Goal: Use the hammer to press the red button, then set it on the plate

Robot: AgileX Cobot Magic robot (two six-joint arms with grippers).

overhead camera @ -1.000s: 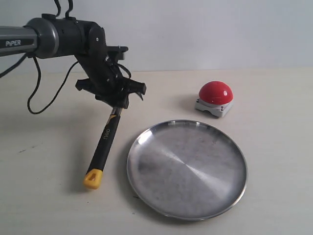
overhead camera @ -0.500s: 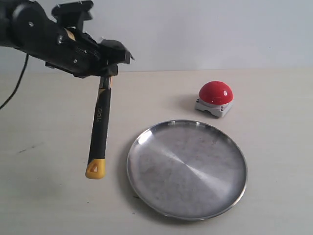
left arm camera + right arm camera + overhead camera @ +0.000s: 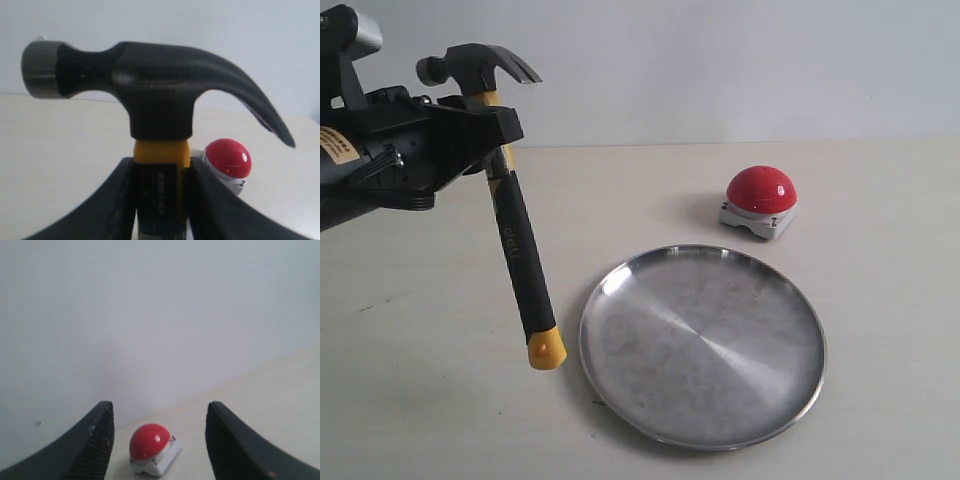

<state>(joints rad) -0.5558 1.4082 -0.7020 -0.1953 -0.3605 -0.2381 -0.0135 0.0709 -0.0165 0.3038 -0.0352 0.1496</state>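
Sporting yellow bands, the black-handled hammer tilts.

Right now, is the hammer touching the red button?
Apart. The exterior view shows the hammer far left of the button, with bare table between them.

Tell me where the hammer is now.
Exterior view, left side: the hammer hangs head-up in the left tool, its yellow end just left of the plate.

Left end effector tight on hammer, right end effector wide
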